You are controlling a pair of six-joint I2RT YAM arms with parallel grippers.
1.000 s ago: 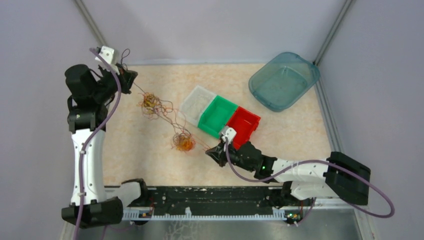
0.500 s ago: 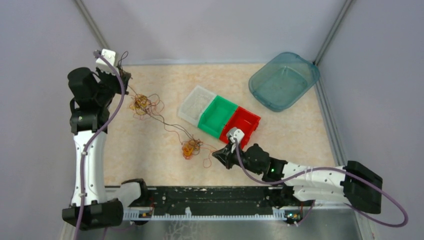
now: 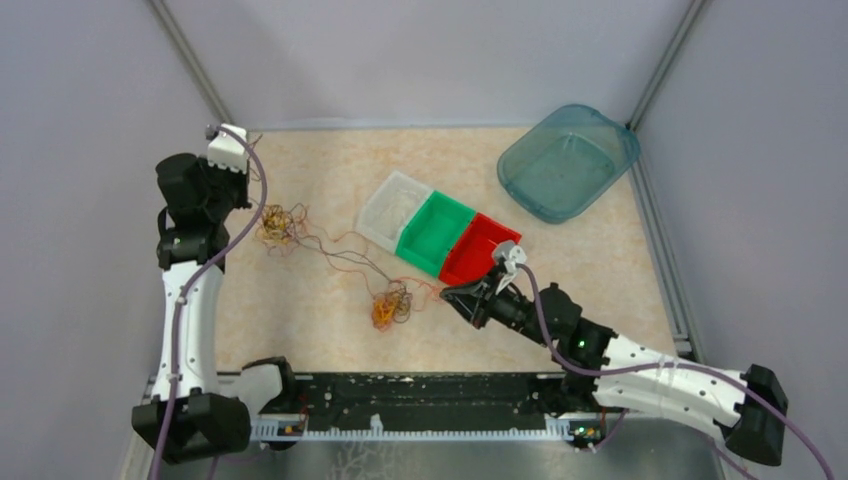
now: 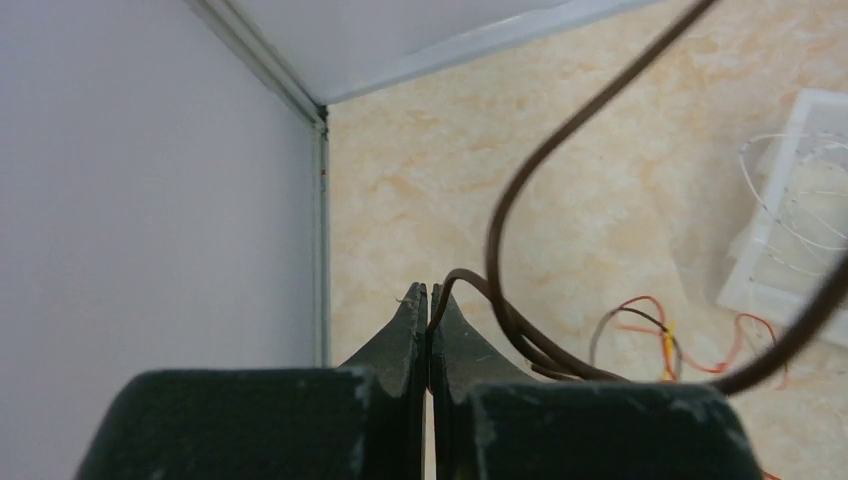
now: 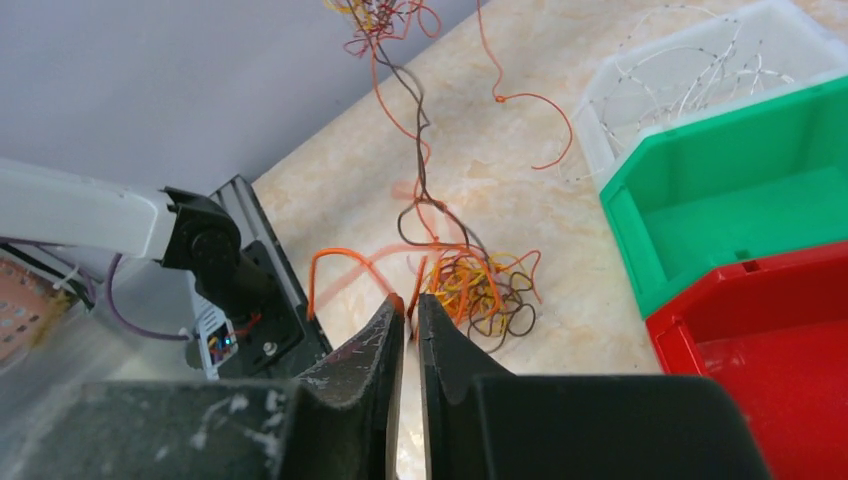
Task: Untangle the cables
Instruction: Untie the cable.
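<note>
Right now I have both arms on the cables, which lie on the desk as two knots joined by a few thin strands. The far clump sits just beside the left arm at the back-left. The near clump sits just in front of the right end effector, close to the red bin.

On the left wrist view, the left end effector has its jaws pressed together on a brown strand that loops up past the lens. The right jaws are almost touching, and an orange strand runs into their tips, so I read that as a pinch on it.

I judge this to be the pulling-apart step, with each arm holding one wire from its own knot. Neither knot has opened. The joining strands look loose on the desk rather than taut.

The next move calls for letting go of the orange strand and taking the right gripper back to the near clump for a fresh grip. I would watch whether the next strand I pull slides out of the near clump or drags the whole clump along. If it drags, I would need another grip closer to the knot.
</note>
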